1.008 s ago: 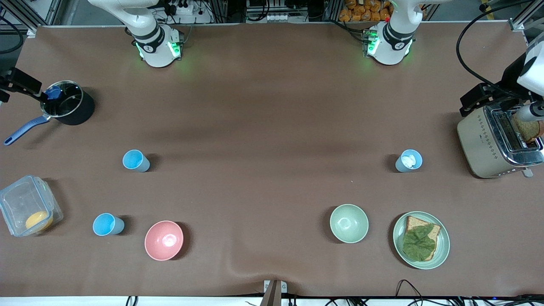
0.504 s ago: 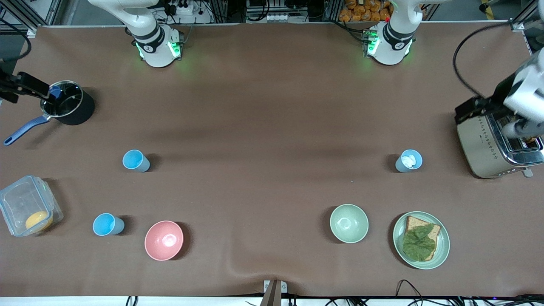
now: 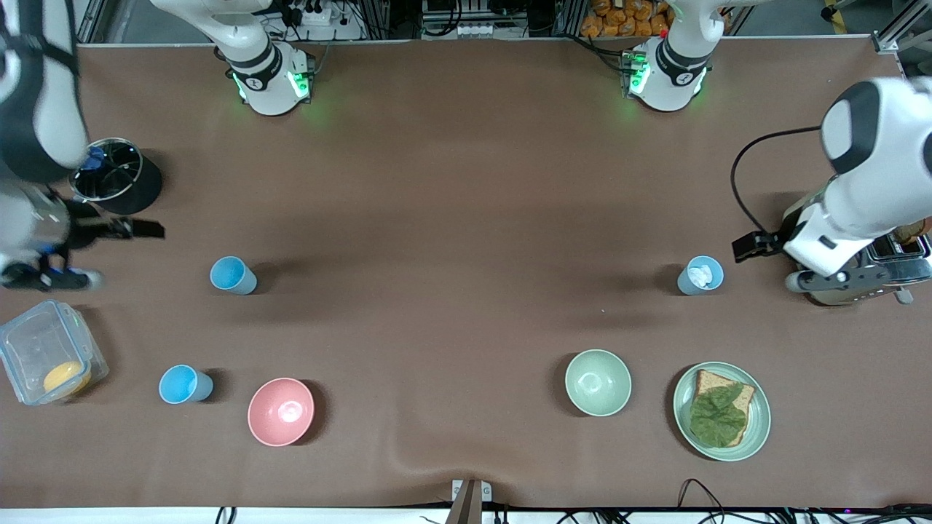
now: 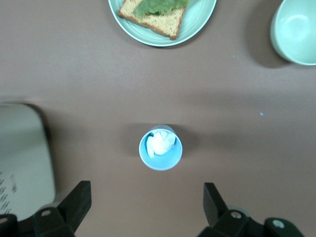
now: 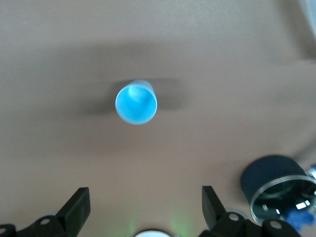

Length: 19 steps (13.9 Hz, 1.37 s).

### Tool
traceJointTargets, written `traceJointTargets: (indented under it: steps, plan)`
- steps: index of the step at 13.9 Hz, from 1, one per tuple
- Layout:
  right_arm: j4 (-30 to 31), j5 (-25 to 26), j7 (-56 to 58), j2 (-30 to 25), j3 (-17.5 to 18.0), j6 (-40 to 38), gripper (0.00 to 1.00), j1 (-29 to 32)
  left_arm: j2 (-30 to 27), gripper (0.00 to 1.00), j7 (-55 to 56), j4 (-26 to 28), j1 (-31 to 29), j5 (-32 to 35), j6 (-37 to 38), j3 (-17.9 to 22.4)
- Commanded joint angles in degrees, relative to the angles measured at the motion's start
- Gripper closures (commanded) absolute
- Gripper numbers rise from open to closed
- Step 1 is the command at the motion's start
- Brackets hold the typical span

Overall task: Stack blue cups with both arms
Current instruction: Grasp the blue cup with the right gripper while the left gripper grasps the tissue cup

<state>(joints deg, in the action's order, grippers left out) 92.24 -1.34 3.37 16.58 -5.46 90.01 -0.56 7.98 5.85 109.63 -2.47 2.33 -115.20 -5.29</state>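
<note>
Standing upright and well apart on the bench (image 3: pixel 466 182), two blue cups had not yet been touched: one cup (image 3: pixel 233 275) sat toward the right arm's end, and the cup with something white in it (image 3: pixel 700 275) sat toward the left arm's end, beside the toaster (image 3: pixel 874 269). Each arm had its own cup close by. The right gripper (image 5: pixel 143 212) hung over the bench between the black pot (image 3: pixel 116 182) and its cup, fingers (image 5: pixel 74 210) spread wide and empty; in its wrist view the cup (image 5: pixel 136 102) showed open mouth up, roughly centred on the gap between the fingers but ahead of them rather than between them. The left gripper (image 4: pixel 148 210) hung by the toaster, fingers (image 4: pixel 74 207) likewise spread with nothing between them, and its cup (image 4: pixel 160 148) lay ahead of the gap in the same way. Both cups stood with their long axis vertical, so each gripper would probably need to advance toward its cup and descend so that the fingers closed across the wall or rim. A brighter sky-blue cup (image 3: pixel 185 384) stood nearer the front camera, beside the pink bowl (image 3: pixel 281 411), and could be part of the job too. The white stuff inside the one cup could hinder nesting, so that one seemed better suited as the upper cup.
</note>
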Motion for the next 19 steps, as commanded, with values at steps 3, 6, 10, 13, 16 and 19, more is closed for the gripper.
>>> traceJointTargets:
  steps: [3, 6, 10, 13, 16, 19]
  plan:
    - [7.8, -0.6, 0.1, 4.2, 0.3, 12.8, 0.0, 1.6, 4.7, 0.0, -1.5, 5.8, -2.7, 0.8, -9.0, -0.4]
    - [16.3, -1.8, -0.1, 5.6, 0.4, 24.7, 0.0, 1.6, 8.4, 0.0, -1.5, 9.0, -2.8, 0.8, -16.7, -0.2]
    - [20.0, -2.4, -0.2, 7.2, 0.5, 31.4, 0.0, 1.6, 11.3, 0.0, -2.0, 9.8, -4.4, 0.8, -18.8, -0.4]
    - [22.7, -3.9, -0.2, 8.3, 0.5, 36.2, 0.0, 1.3, 13.2, 0.18, -3.4, 9.6, -5.4, 0.7, -19.0, -0.4]
    - [23.1, -4.5, -0.2, 8.6, 0.5, 36.7, 0.9, 1.6, 13.6, 0.89, -3.4, 9.6, -5.3, 0.6, -19.0, -0.5]
    - [23.1, -6.0, -0.2, 9.2, 0.5, 37.9, 1.0, 1.1, 13.6, 1.0, -2.8, 9.2, -5.0, -0.2, -18.8, -0.9]
